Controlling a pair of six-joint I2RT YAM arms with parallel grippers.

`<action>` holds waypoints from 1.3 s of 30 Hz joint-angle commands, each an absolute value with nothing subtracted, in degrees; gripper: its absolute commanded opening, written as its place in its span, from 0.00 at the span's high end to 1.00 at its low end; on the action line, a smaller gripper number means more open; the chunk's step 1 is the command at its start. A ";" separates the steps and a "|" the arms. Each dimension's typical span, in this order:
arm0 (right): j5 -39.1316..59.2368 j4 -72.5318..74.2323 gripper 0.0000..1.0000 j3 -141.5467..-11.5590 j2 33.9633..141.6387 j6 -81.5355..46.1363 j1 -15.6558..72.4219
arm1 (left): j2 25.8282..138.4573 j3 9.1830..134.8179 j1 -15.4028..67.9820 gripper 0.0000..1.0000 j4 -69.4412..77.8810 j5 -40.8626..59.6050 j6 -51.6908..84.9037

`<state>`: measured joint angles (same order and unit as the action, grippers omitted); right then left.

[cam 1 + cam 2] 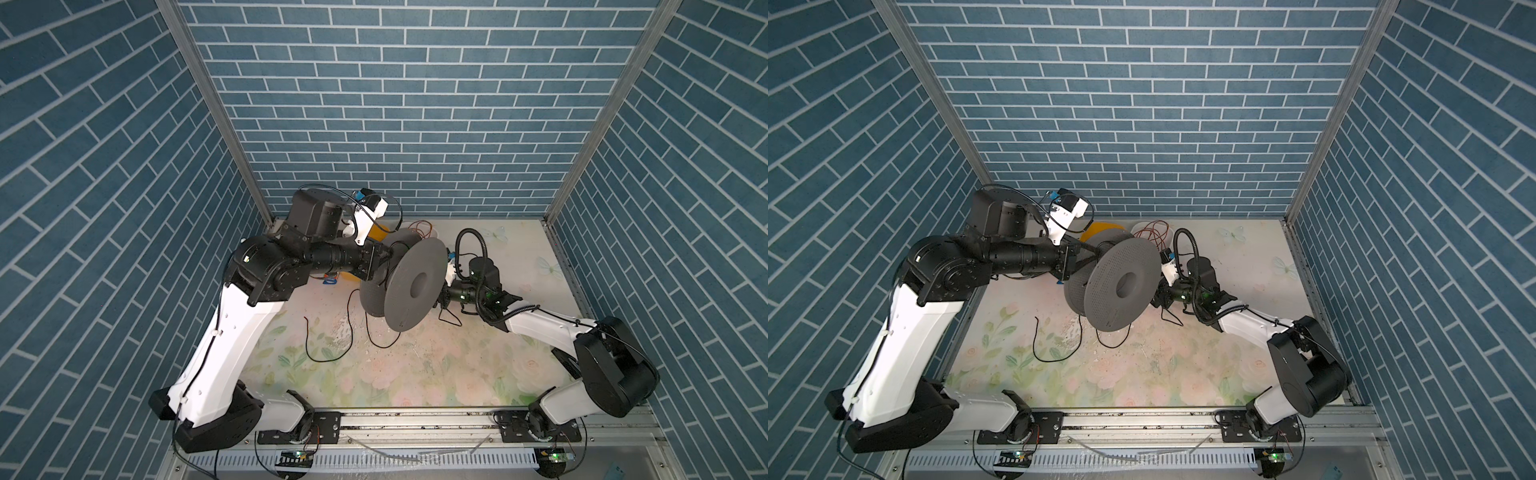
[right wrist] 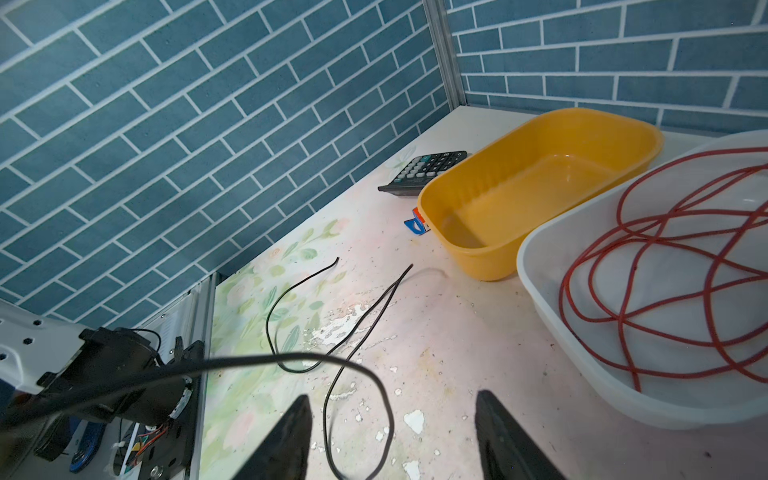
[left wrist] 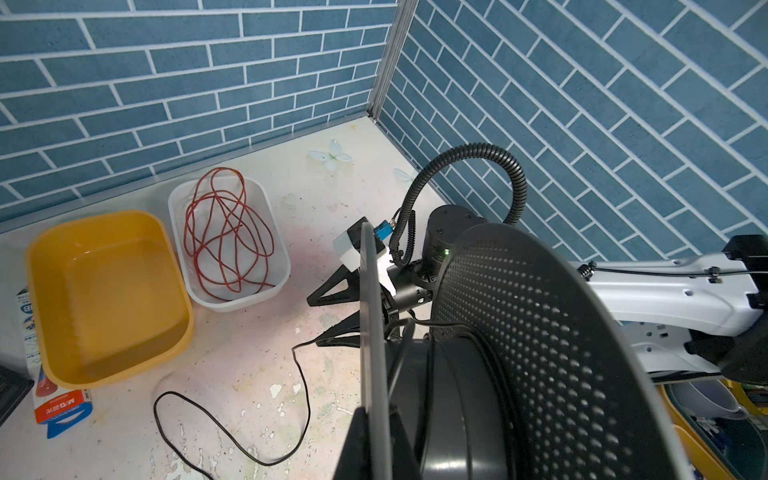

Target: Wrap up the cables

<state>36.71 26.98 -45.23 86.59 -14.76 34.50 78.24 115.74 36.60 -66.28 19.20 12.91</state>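
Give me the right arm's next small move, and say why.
Probably lower the open right gripper onto the long thin black cord and close its fingers on it. The left gripper holds the round grey perforated spool off the floral table, most of the cord lies slack there, and the right fingers stand apart gripping nothing, so winding likely needs the cord gripped first.

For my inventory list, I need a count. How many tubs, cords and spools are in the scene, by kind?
Tubs: 2 (yellow plastic tub, white translucent plastic tub)
Cords: 2 (thin black cord, thin reddish-brown wire in the white tub)
Spools: 1 (round grey perforated spool)
Total: 5
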 commanded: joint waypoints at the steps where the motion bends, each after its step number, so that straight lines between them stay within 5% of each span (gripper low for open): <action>1: 28.28 21.01 0.38 -48.25 86.66 -15.34 34.28 | 77.83 118.58 36.31 1.00 -64.69 18.26 14.24; 11: -3.40 12.64 0.37 -35.31 68.15 -19.39 34.19 | 76.69 117.84 36.29 1.00 -60.53 5.81 20.16; 16: -5.31 11.44 0.24 -28.13 55.81 -20.99 35.32 | 77.16 116.94 36.23 1.00 -57.63 -0.70 22.58; 24: -12.22 6.92 0.24 -23.65 43.67 -18.94 44.34 | 80.57 116.64 35.16 1.00 -54.26 -2.64 24.91; 30: -8.40 21.53 0.25 -21.18 49.38 -14.88 51.41 | 80.81 114.63 35.14 1.00 -50.77 -2.46 26.32; 39: 3.07 49.71 0.26 -28.39 75.71 -13.44 52.65 | 79.76 112.22 35.13 1.00 -49.22 -1.23 27.75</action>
